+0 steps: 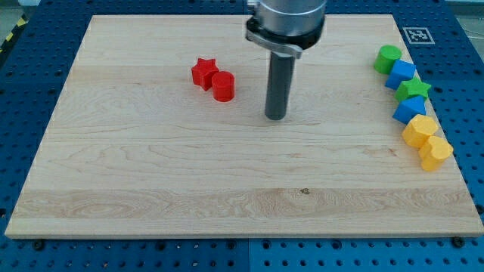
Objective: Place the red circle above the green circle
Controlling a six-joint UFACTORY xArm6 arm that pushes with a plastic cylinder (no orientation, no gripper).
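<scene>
In the camera view, a pale wooden board lies on a blue perforated table. My tip rests on the board a little above the frame's centre; it is a plain rod with nothing to open or close, and it touches no block.

To the tip's left, in the upper left-centre of the frame, the red circle sits touching the red star, which lies just up and left of it. A clear gap separates the tip from the red circle.

Along the board's right edge runs a column of blocks: the green circle at the upper right, then a blue block, a green star, another blue block, and two yellow blocks lowest, each close against its neighbour.
</scene>
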